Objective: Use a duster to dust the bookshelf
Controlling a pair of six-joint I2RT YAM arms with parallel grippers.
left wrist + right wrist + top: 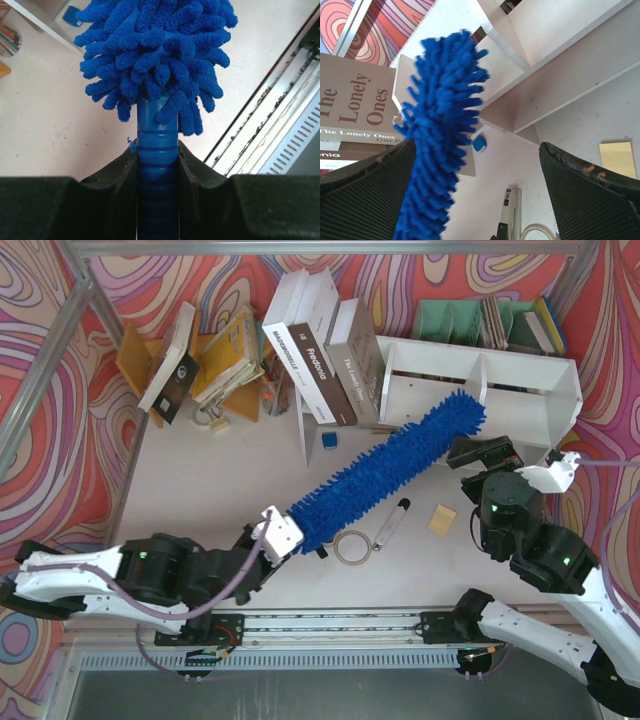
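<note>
**Q:** State of the two grippers?

**A:** The left gripper [157, 162] pinches the short ribbed handle of the long, shaggy, bright-blue microfibre duster [385, 472], with a finger pressed against each side. The right gripper [482, 452] is spread wide and empty, just beside the duster's far tip.

**Q:** Position of the duster?

**A:** It runs diagonally over the pale table [200, 460], from the left gripper up to the white wooden two-compartment bookshelf [440, 352]. Its tip is at the front edge of the left compartment. Whether it touches the board cannot be told.

**Q:** Principal hazards from here?

**A:** Judged from this layout, there are four.
- **(a) Leverage.** The whole head hangs from a grip on the handle end alone. A hard press on the shelf could twist or slide the handle between the fingers.
- **(b) Neighbours.** The tall white and brown hardback books [335, 350] lean just beside the shelf's left wall. A wide leftward stroke could topple them.
- **(c) Crowding.** The open right gripper is close to the tip, so the fibres could snag on a finger or the two arms could collide.
- **(d) Sag.** If the head drops, it could sweep the slim black-and-white marker [392, 523] and the pale ring [352, 546] lying near its middle.
</note>
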